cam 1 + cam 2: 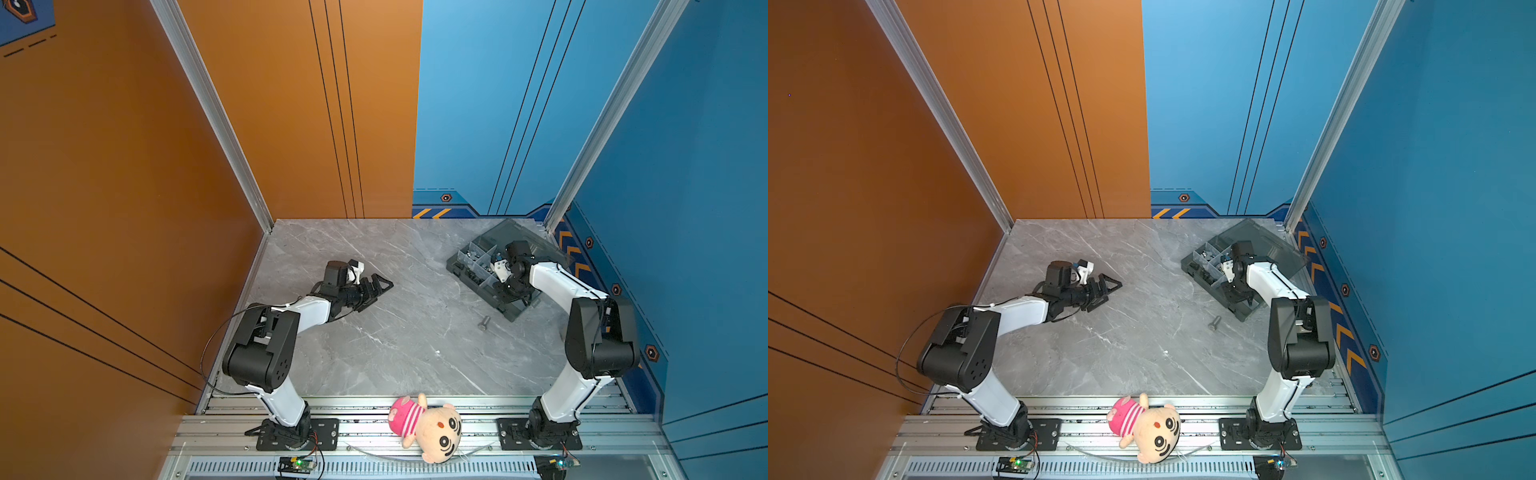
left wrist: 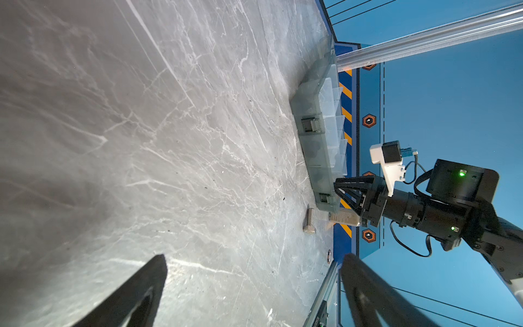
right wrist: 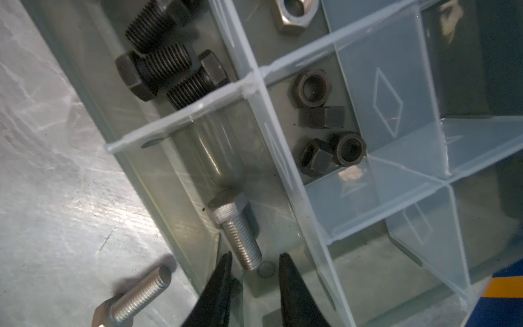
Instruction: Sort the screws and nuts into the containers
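The smoky-grey organizer box (image 1: pixel 461 262) (image 1: pixel 1192 262) (image 2: pixel 311 113) sits open at the back right. My right gripper (image 3: pixel 256 254) (image 1: pixel 510 292) hangs over it, open, jaws a small gap apart. Just beyond its tips, touching neither finger, a silver screw (image 3: pixel 240 240) lies in a near compartment. Black screws (image 3: pixel 167 68) fill the compartment beside it, dark nuts (image 3: pixel 319 121) another, and a silver nut (image 3: pixel 294 14) shows further on. One silver screw (image 1: pixel 484 323) (image 1: pixel 1214 323) (image 2: pixel 309 220) (image 3: pixel 135 297) lies on the table outside the box. My left gripper (image 2: pixel 254 256) (image 1: pixel 380 286) rests open and empty at mid-left.
The box's hinged lid (image 1: pixel 532 241) leans back toward the blue wall. A small beige jar (image 2: pixel 343 218) lies behind the box's near corner. A plush doll (image 1: pixel 428 424) lies on the front rail between the arm bases. Grey marble tabletop (image 1: pixel 395 332) lies between the arms.
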You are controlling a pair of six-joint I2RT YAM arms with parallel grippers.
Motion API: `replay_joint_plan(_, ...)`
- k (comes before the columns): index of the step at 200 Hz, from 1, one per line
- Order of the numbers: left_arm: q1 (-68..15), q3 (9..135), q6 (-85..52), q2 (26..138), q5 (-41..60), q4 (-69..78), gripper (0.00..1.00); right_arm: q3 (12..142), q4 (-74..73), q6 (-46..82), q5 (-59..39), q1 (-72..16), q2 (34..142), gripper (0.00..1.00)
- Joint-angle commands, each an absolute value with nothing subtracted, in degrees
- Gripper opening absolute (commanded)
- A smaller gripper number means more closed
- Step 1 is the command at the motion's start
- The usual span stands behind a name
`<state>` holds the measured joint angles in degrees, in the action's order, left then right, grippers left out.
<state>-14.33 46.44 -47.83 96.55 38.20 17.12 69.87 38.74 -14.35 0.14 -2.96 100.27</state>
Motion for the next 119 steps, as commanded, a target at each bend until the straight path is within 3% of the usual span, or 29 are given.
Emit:
replay_joint_plan(1,-14.7,47.2,-47.0,96.5,38.9,17.6,0.98,71.1,40.0,-11.6,0.4,-3.2,96.6,0.32)
replay_joint_plan(36,-14.7,47.2,-47.1,96.4,38.9,17.6,0.98,71.2,42.7,-5.4,0.7,-4.2,91.7,0.34)
replay_joint_plan(83,-14.7,47.4,-47.2,96.5,39.2,17.5,0.98,68.5,46.2,20.3,2.7,-7.2,85.5,0.35)
replay_joint_plan(119,-14.6,47.8,-47.0,96.9,40.0,17.5,0.98,62.9,42.3,35.1,6.4,-12.6,81.3,0.46)
